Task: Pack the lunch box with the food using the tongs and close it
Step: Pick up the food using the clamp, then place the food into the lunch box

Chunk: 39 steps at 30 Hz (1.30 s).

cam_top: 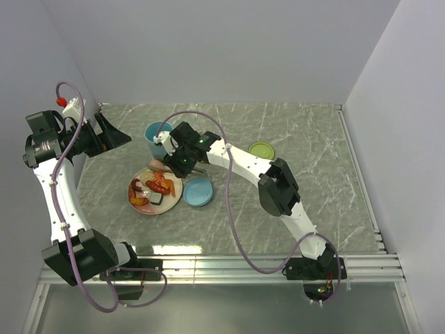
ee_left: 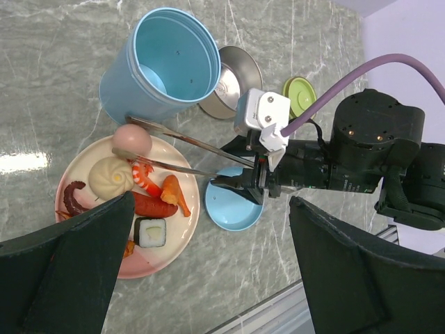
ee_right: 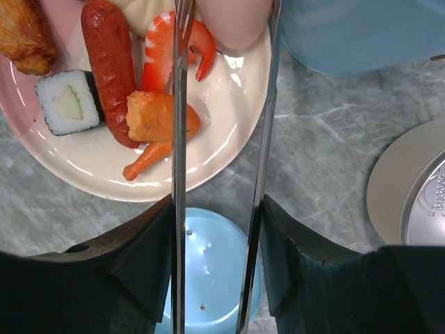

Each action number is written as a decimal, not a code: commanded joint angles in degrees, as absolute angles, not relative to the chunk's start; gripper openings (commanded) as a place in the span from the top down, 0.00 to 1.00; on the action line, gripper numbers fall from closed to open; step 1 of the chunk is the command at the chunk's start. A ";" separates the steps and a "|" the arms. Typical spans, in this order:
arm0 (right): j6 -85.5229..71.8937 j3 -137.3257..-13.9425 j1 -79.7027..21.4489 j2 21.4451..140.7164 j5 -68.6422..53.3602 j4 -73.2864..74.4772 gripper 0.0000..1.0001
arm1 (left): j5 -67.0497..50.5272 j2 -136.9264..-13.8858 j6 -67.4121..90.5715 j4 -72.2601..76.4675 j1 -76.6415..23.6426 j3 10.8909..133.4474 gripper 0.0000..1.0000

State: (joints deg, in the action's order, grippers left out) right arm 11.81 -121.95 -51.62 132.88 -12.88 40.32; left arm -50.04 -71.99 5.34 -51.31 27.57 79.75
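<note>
1. Green-grey marbled tabletop (cam_top: 306,174) between plain white walls (cam_top: 208,49) — a pink-and-cream round plate (cam_top: 172,195) sits left of centre.
2. The right gripper (ee_left: 243,182) clasps long silver metal tongs (ee_left: 188,145), their arms spread around a pale egg (ee_left: 132,139) at the plate's rim.
3. The tong arms stand apart — egg between them.

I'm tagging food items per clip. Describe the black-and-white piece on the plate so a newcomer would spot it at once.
Start at the tall blue container; the pink-and-cream plate lies beside it. On the plate's side away from the container, next to the red sausage, sits the sushi roll: the only squarish piece, white rice wrapped in black.
</note>
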 commanded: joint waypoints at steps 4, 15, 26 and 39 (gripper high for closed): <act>11.34 -124.89 -50.98 133.42 -13.27 40.78 0.48 | -50.45 -71.89 4.57 -49.40 27.86 79.80 0.00; 9.94 -121.73 -49.66 128.77 -19.15 42.27 0.55 | -50.27 -71.90 4.39 -49.92 27.86 81.21 0.01; 8.79 -115.67 -49.66 115.68 -23.20 42.10 0.57 | -51.50 -71.72 5.19 -49.22 27.77 80.86 0.01; 13.27 -96.33 -37.28 100.11 -22.94 42.71 0.57 | -52.82 -71.45 4.66 -48.87 27.77 80.68 0.01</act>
